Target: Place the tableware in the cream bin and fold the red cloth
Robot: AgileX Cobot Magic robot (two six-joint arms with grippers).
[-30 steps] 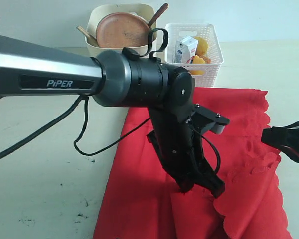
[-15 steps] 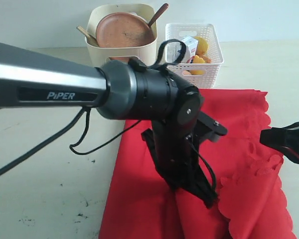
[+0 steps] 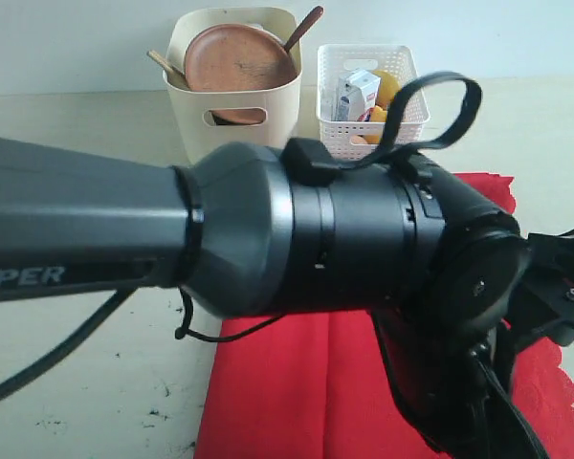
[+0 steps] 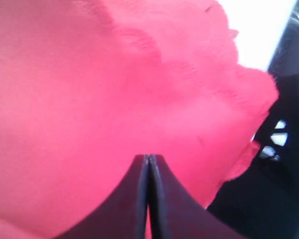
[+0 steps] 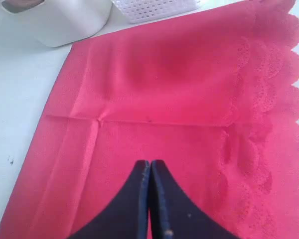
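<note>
The left arm (image 3: 172, 239) sits so close to the exterior camera that its dark barrel fills most of that view and hides much of the red cloth (image 3: 297, 382). The cloth lies on the pale surface (image 3: 86, 120) at 6 o'clock from the cream bin (image 3: 282, 107). The bin stands at 12 o'clock of the scene, with the round brown plate (image 3: 237, 57) leaning inside it, the dark wooden spoon (image 3: 304, 26) sticking out toward 1 o'clock and another wooden handle (image 3: 160, 63) poking out toward 10 o'clock. Just beside the bin, at its 3 o'clock, is the white lattice basket (image 3: 368, 50), holding a milk carton (image 3: 356, 94) and yellow-orange food (image 3: 386, 86). The left claw (image 4: 148, 158) has its fingers pressed together close over rumpled red fabric near the scalloped edge; whether any cloth is pinched between them I cannot tell. The right claw (image 5: 150, 163) is closed tight with nothing in it, hanging above a flat stretch of the cloth where crease lines cross, the scalloped border off to one side
</note>
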